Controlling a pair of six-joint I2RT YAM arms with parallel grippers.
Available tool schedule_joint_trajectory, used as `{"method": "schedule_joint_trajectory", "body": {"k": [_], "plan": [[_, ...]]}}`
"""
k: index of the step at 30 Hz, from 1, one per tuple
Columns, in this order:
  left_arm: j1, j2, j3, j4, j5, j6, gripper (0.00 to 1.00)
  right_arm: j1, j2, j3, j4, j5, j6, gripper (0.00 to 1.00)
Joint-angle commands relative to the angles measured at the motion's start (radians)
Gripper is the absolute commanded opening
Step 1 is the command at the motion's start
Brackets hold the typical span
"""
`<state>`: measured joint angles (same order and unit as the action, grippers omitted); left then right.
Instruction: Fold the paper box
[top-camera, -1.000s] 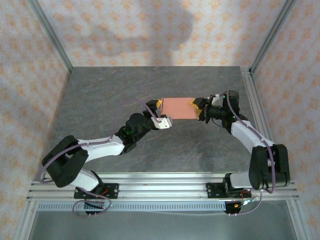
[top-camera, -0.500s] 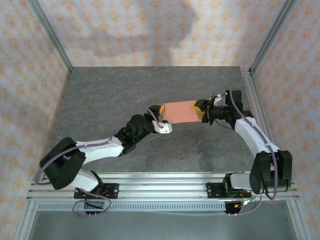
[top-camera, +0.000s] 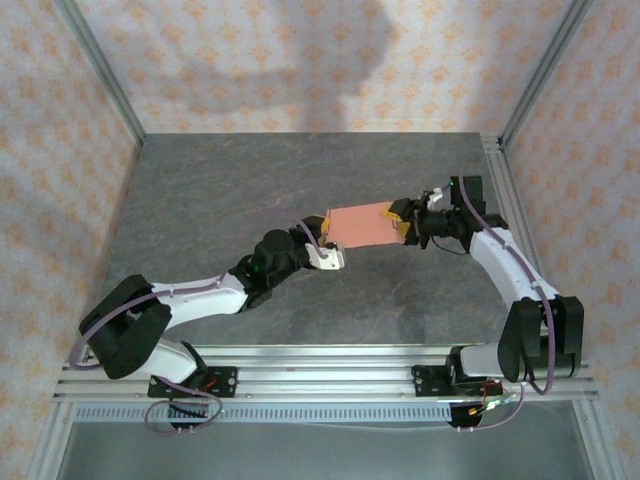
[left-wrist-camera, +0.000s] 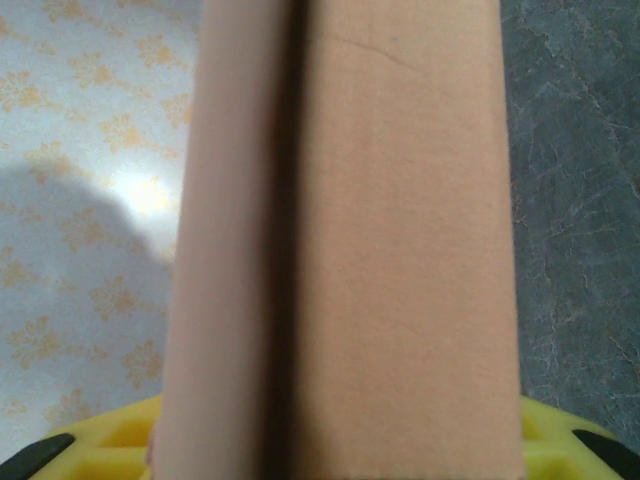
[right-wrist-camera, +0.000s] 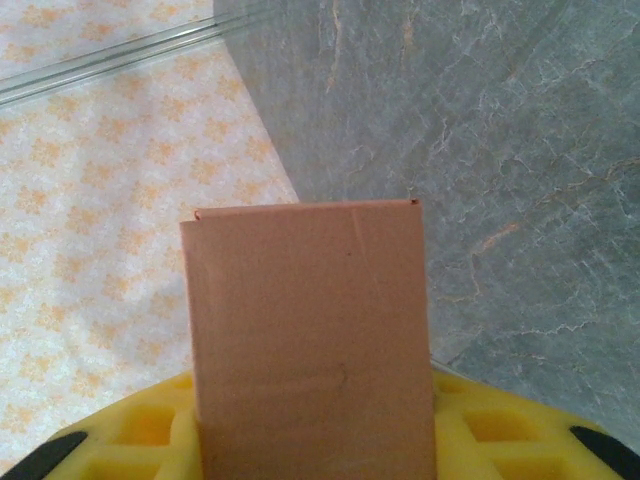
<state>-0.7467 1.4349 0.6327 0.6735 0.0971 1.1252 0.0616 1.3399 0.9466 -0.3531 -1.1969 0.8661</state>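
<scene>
The paper box (top-camera: 362, 224) is a salmon-orange folded box held level above the grey table between both arms. My left gripper (top-camera: 322, 238) is at its left end. In the left wrist view the paper box (left-wrist-camera: 400, 250) runs away from the camera, with a dark fold line along it and yellow pads (left-wrist-camera: 110, 445) snug against both sides. My right gripper (top-camera: 402, 222) is shut on the right end. In the right wrist view the paper box (right-wrist-camera: 312, 330) stands up between the yellow pads (right-wrist-camera: 500, 430), its far edge free.
The grey stone table (top-camera: 230, 190) lies under the box. An aluminium frame rail (top-camera: 505, 200) runs along the right edge, and another rail (top-camera: 320, 375) crosses the near edge by the arm bases. Patterned walls stand at the back and sides.
My left gripper has slid onto the box's left end and its jaws have narrowed around it. The right gripper has kept its grip, with the box shifted slightly down and right.
</scene>
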Motion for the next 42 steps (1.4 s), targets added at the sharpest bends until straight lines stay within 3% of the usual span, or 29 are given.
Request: {"method": "schedule_joint_trajectory", "body": {"k": [1,5,12,16,19,25,31,34,42], "plan": [[0.001,-0.028,0.023,-0.012,-0.008,-0.026,0.43,-0.005,0.002,0.025,-0.037,-0.006,-0.033,0.37],[0.001,-0.024,0.041,-0.052,-0.006,-0.046,0.40,-0.005,-0.004,0.029,-0.040,0.008,-0.027,0.43],[0.013,-0.017,0.061,-0.142,0.005,-0.132,0.39,-0.024,-0.031,0.021,-0.030,0.058,0.003,0.74],[0.033,-0.022,0.070,-0.219,0.045,-0.209,0.40,-0.066,-0.063,0.010,-0.036,0.113,-0.002,0.82],[0.055,-0.025,0.074,-0.279,0.090,-0.275,0.40,-0.093,-0.097,-0.011,-0.031,0.183,-0.023,0.84],[0.132,-0.019,0.137,-0.498,0.286,-0.414,0.40,-0.117,-0.151,0.030,-0.175,0.396,-0.236,0.83],[0.159,0.016,0.205,-0.698,0.404,-0.450,0.38,-0.117,-0.218,-0.025,-0.089,0.395,-0.296,0.82],[0.167,0.054,0.266,-0.837,0.445,-0.424,0.37,-0.113,-0.230,-0.043,-0.091,0.372,-0.409,0.82],[0.170,0.135,0.368,-1.059,0.493,-0.390,0.38,-0.003,-0.306,-0.010,-0.236,0.531,-0.820,0.85]]}}
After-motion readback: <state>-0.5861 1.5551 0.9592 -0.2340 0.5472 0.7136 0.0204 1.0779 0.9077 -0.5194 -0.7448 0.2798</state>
